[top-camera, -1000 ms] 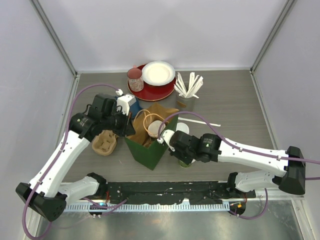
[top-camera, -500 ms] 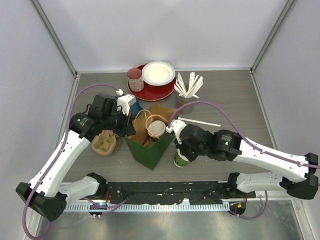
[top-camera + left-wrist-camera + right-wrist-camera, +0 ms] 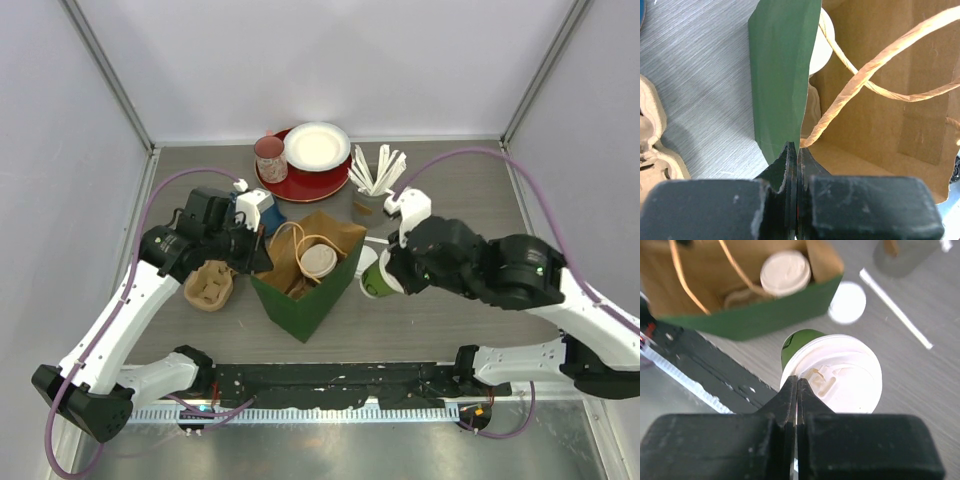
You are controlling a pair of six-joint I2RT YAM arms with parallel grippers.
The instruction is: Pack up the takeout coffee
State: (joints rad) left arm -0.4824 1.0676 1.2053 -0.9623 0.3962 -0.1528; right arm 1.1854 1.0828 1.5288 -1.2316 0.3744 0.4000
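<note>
A green takeout coffee cup (image 3: 376,281) with a white sip lid (image 3: 837,372) hangs tilted above the table, just right of the green paper bag (image 3: 300,295). My right gripper (image 3: 388,270) (image 3: 797,382) is shut on the rim of its lid. A second lidded cup (image 3: 320,258) (image 3: 786,272) stands inside the bag. My left gripper (image 3: 260,260) (image 3: 798,146) is shut on the bag's left wall (image 3: 782,75), holding it up. The bag's twisted paper handles lie across its opening.
A loose white lid (image 3: 365,256) (image 3: 847,302) and a white stirrer (image 3: 405,243) lie right of the bag. A cardboard cup carrier (image 3: 208,285) sits left of it. Behind are a red plate (image 3: 290,185) with a white bowl, a pink cup (image 3: 270,157) and a stirrer holder (image 3: 373,185).
My right gripper has closed on the cup's lid and lifted the cup from the table's front, carrying it back and to the right. The left arm has not moved.
</note>
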